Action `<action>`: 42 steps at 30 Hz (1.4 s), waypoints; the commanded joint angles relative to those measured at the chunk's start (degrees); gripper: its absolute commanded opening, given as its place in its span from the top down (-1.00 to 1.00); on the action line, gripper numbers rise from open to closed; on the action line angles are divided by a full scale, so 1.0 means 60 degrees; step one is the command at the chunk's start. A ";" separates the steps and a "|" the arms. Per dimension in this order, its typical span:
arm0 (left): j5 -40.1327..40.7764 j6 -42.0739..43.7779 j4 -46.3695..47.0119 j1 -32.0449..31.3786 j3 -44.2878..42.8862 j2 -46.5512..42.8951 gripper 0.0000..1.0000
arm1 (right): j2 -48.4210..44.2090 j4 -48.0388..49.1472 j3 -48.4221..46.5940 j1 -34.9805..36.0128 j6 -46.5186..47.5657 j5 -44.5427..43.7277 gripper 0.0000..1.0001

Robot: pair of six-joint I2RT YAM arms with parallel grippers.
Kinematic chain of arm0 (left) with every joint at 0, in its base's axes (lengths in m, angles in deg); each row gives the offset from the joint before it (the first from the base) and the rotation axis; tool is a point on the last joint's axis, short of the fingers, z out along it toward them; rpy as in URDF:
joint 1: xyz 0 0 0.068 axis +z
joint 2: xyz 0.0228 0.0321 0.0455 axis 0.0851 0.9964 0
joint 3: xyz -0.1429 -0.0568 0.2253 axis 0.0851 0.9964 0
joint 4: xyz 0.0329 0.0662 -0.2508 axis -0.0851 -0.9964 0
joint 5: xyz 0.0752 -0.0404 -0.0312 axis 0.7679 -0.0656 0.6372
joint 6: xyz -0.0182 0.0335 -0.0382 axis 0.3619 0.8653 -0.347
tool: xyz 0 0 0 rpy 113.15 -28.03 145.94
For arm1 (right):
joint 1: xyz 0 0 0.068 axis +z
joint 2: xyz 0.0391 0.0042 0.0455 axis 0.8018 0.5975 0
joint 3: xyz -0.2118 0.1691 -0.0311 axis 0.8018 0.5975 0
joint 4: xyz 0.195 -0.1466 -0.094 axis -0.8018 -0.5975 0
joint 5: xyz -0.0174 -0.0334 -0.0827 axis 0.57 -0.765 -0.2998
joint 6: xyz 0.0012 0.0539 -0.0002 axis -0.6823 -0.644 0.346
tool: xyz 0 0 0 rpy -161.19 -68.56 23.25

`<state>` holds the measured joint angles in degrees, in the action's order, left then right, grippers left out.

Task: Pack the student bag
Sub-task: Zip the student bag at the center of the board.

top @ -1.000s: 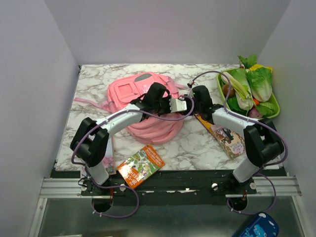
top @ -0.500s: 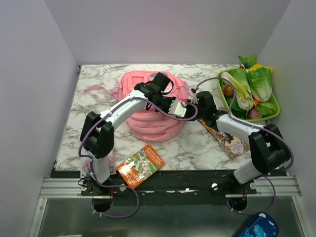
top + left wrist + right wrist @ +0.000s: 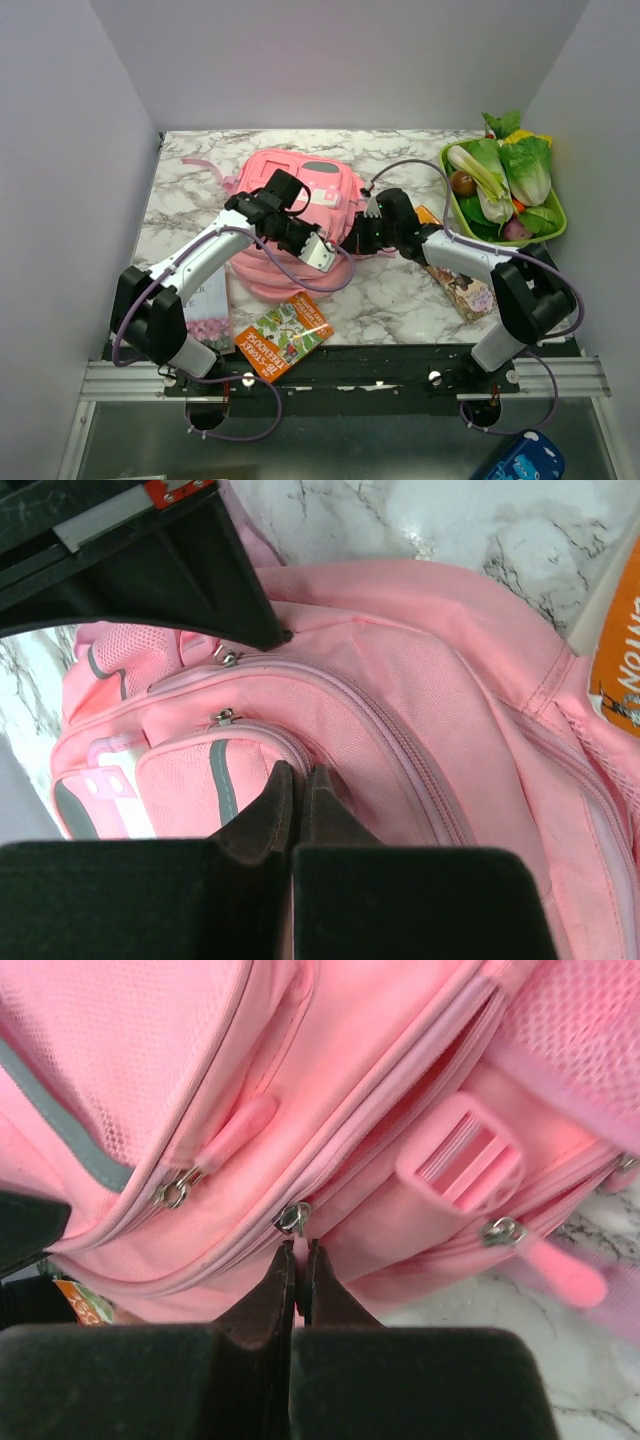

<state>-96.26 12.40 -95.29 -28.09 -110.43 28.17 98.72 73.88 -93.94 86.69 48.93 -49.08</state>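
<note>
The student bag [image 3: 300, 200], a large pink backpack with grey trim, lies in the middle of the table. My left gripper [image 3: 325, 252] rests on its near side. In the left wrist view it [image 3: 298, 771] is shut, pinching the bag [image 3: 420, 680] at a zip seam beside a small pocket. My right gripper [image 3: 356, 238] is at the bag's right side. In the right wrist view it [image 3: 298, 1247] is shut on a pink zip pull [image 3: 300, 1248] hanging from a metal slider [image 3: 293, 1218] on the bag [image 3: 330, 1080]. A pink buckle [image 3: 462, 1152] sits beside it.
A green tray [image 3: 553, 229] of vegetables stands at the back right. An orange book [image 3: 285, 335] lies at the front edge. A flower-print book [image 3: 208, 318] lies under my left arm, and another book [image 3: 462, 285] lies under my right arm. A blue object [image 3: 525, 460] lies below the table.
The bag has turned and shifted, its front pocket still toward the back of the table. My left arm swung left and toward me with the bag. My right gripper moved left onto the bag's zip.
</note>
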 commanded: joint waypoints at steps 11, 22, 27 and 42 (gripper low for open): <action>-0.1046 0.1475 -0.1941 -0.0056 0.0246 -0.0969 1.00 | 0.1108 -0.0901 -0.1544 -0.1228 0.1353 -0.1826 0.99; -0.0637 0.0217 -0.0043 0.0148 0.0436 -0.0925 1.00 | 0.0802 -0.1004 -0.1856 -0.1243 0.1191 -0.2630 0.09; -0.0840 -0.0223 0.0316 0.0792 -0.0323 -0.0604 1.00 | -0.0193 -0.0551 -0.0625 -0.1228 0.1455 -0.2925 0.03; -0.0518 0.0612 -0.0008 0.1115 -0.1350 -0.0324 1.00 | -0.0636 0.1150 0.0536 -0.1214 0.4442 -0.0363 0.01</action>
<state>-99.47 13.01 -97.08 -21.71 -115.46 27.17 92.89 78.41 -88.91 79.22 68.77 -57.49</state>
